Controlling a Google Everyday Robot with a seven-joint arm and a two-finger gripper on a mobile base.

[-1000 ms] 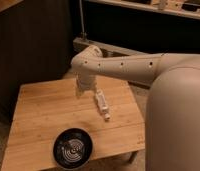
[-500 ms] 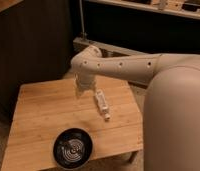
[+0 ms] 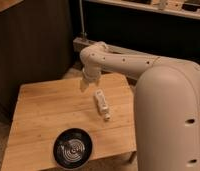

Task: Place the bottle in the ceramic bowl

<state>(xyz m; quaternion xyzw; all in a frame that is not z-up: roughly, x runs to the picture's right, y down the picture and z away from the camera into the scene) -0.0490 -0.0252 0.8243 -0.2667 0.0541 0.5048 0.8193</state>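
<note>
Ok so on the left there's the wooden surface (image 3: 38,115), and the ceramic bowl (image 3: 73,148) sits near its front edge, nothing in it. A bit further right and toward the back, the claw (image 3: 84,85) hangs over the surface with its fingers spread and nothing between them, just up-left of the bottle (image 3: 101,103). The bottle lies flat on its side, cap end pointing at the front-right, well apart from the bowl.

My guess is it's light, rigid plastic and kinda slick, and being round it'll roll if nudged from the side. I'd grab across the middle of the body, fingers square to its length, not the skinny neck. The arm (image 3: 123,62) reaches in from the big white body on the right.
</note>
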